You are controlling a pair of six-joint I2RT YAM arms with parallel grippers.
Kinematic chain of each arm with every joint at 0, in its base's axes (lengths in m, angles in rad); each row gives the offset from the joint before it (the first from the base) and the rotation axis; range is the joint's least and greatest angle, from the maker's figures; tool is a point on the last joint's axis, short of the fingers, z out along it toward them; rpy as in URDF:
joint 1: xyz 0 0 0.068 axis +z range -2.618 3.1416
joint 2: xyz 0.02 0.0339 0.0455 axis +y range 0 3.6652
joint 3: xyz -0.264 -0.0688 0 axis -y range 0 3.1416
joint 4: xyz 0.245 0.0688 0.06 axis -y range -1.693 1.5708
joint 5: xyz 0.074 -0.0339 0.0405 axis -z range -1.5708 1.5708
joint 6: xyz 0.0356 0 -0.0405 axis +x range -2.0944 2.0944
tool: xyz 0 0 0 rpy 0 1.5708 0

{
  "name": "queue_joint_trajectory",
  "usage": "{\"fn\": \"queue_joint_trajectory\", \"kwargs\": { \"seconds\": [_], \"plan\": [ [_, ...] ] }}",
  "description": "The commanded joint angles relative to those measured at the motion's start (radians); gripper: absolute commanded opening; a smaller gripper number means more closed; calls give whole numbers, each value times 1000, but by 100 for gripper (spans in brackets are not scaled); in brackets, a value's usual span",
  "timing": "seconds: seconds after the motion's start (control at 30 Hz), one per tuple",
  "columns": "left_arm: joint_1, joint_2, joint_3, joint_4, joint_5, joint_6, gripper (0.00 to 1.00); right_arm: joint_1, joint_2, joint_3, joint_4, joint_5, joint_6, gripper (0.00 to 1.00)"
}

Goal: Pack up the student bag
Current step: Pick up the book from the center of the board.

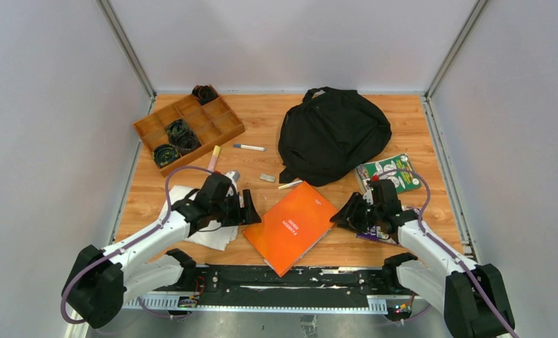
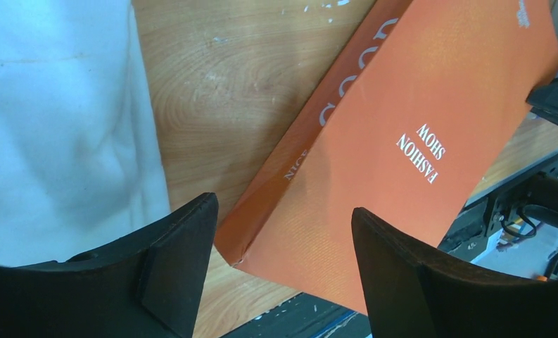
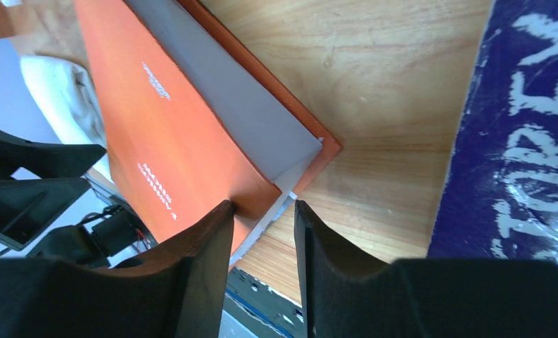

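The student bag [image 1: 334,134] lies on the wooden table [image 1: 262,134]. It is in the upper middle of the top view, a little to the right. It is big, black and soft. Both grippers are well apart from it.

An orange book [image 1: 291,225] lies tilted in the lower middle, just below the bag.

The left gripper [image 1: 251,210] is at the left side of the book. Its two fingers are wide apart. In the left wrist view, one corner of the book [image 2: 416,141] sits in the gap between them [image 2: 283,211]. It grips nothing.

The right gripper [image 1: 340,218] is at the right corner of the book. In the right wrist view its fingers [image 3: 262,208] are close together, with the book's corner [image 3: 170,134] between them. One finger touches the orange cover. I cannot tell if they squeeze the book.

A white cloth [image 1: 191,211] lies under the left arm. A brown tray [image 1: 219,123] sits in the upper left.
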State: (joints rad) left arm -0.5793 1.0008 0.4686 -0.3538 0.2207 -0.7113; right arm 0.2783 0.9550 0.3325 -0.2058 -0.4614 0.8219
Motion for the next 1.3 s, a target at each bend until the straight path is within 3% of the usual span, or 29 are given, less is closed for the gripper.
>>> {"fn": "queue_joint_trajectory", "kwargs": {
  "seconds": [0.0,0.13,0.47,0.5,0.6,0.63,0.87,1.1,1.27],
  "plan": [
    [-5,4,6,58,17,2,75,-19,-29,-42,117,-1,92,38],
    [-5,27,2,50,34,9,75,-21,-83,-50,107,25,101,28],
    [-5,53,-19,85,53,24,75,-20,-54,-62,165,-2,93,29],
    [-6,58,-21,87,60,29,75,-21,-49,-65,174,-5,96,27],
    [-5,66,-19,110,94,42,75,-20,-40,-69,180,-7,102,3],
    [-5,65,-21,121,107,41,75,-20,-43,-64,166,-5,102,0],
    [-5,34,17,107,146,87,75,-20,-198,-17,-1,-16,56,0],
    [-6,-24,101,100,207,115,78,-21,-362,175,-230,37,-54,0],
    [-6,-33,112,315,261,54,80,-20,-336,384,-340,43,-247,0]
  ]
}}
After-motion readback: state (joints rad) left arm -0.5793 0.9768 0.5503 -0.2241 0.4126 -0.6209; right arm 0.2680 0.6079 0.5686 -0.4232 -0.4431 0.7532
